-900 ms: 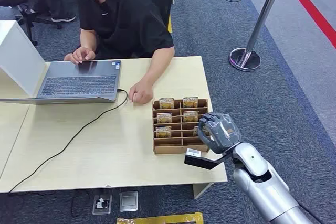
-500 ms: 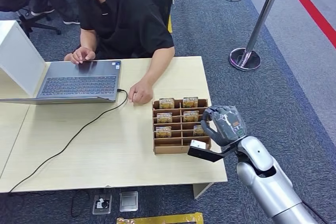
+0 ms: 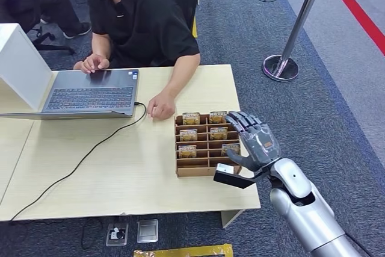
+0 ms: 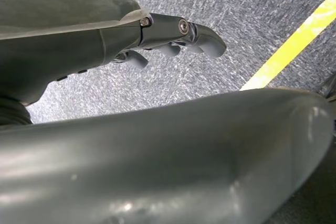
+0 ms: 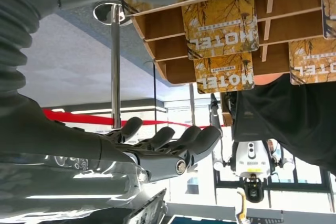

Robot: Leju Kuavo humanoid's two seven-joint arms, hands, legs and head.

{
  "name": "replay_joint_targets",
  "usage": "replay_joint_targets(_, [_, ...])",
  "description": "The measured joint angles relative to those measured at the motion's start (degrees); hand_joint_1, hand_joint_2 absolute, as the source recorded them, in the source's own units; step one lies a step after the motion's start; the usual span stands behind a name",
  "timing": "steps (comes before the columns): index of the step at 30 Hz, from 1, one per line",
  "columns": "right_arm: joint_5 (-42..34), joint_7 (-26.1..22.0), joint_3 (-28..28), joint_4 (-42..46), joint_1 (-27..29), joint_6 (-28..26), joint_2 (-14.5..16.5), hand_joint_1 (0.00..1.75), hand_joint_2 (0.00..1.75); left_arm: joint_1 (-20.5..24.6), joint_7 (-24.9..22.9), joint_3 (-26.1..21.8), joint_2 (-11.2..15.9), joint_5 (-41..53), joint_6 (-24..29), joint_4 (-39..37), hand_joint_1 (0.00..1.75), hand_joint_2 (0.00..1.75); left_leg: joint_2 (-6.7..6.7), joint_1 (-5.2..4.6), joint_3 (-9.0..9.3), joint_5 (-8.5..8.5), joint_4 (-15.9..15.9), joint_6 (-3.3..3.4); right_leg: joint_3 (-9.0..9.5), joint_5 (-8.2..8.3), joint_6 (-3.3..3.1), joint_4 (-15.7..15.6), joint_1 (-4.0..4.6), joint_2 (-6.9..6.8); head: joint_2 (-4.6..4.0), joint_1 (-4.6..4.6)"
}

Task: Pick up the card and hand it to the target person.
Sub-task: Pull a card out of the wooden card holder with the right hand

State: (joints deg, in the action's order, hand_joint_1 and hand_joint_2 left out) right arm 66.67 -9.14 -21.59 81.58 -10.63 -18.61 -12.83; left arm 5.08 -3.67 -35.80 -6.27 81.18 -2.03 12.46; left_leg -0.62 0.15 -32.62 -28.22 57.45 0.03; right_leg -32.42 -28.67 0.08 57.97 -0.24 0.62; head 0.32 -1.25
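Yellow-patterned rectangular cards (image 3: pixel 230 147) stood upright in the slots of a brown compartmented cardboard rack (image 3: pixel 206 171) on the pale wooden table (image 3: pixel 136 173), none yet lifted. Found the right hand (image 3: pixel 254 142) just beside the rack's right end, fingers spread, holding nothing. Judged the step as approach before grasp; next move called for pinching one card's top edge, then lifting straight. Read "HOTEL" on cards in the right wrist view. Left hand (image 4: pixel 174 38) over grey carpet, fingers extended, empty.
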Motion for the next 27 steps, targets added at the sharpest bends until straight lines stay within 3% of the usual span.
replay_joint_targets(3, [0.0,0.0,-0.1,-0.3,0.0,0.1,0.0,0.58,1.75,0.0,0.0,0.0,0.0,0.0,0.0,0.0,0.00,0.00,0.00,0.00,0.00,0.00,0.0,0.00,0.00,0.00,0.00,0.0,0.00,0.00,-0.01,0.00])
replay_joint_targets(7, [0.0,0.0,-0.2,-0.7,-0.1,0.1,0.1,1.22,1.75,0.0,-0.1,0.0,0.0,0.0,0.0,0.0,0.00,0.00,0.00,0.00,0.00,0.00,0.0,0.00,0.00,0.00,0.00,0.0,0.00,0.00,-0.01,0.01])
replay_joint_targets(10, [0.0,0.0,-0.3,-0.9,-0.1,0.2,0.2,1.40,1.75,0.0,-0.1,0.0,0.0,0.1,0.0,0.0,0.00,0.00,0.00,0.00,0.00,0.00,0.0,0.00,0.00,0.00,0.00,0.0,0.00,0.00,0.00,0.01])
replay_joint_targets(22, [0.0,0.0,-1.1,-2.0,-0.2,0.2,0.2,1.06,1.75,0.0,-0.1,0.0,0.0,0.2,0.0,0.0,0.00,0.00,0.00,0.00,0.00,0.00,0.0,0.00,0.00,0.00,0.00,0.0,0.00,0.00,0.01,-0.01])
replay_joint_targets(27, [0.0,0.1,-1.1,-2.3,-0.3,0.1,0.2,1.06,1.75,0.0,-0.1,0.0,0.0,0.2,0.0,0.0,0.00,0.00,0.00,0.00,0.00,0.00,0.0,0.00,-0.01,0.00,0.00,0.0,0.00,0.00,0.00,0.01])
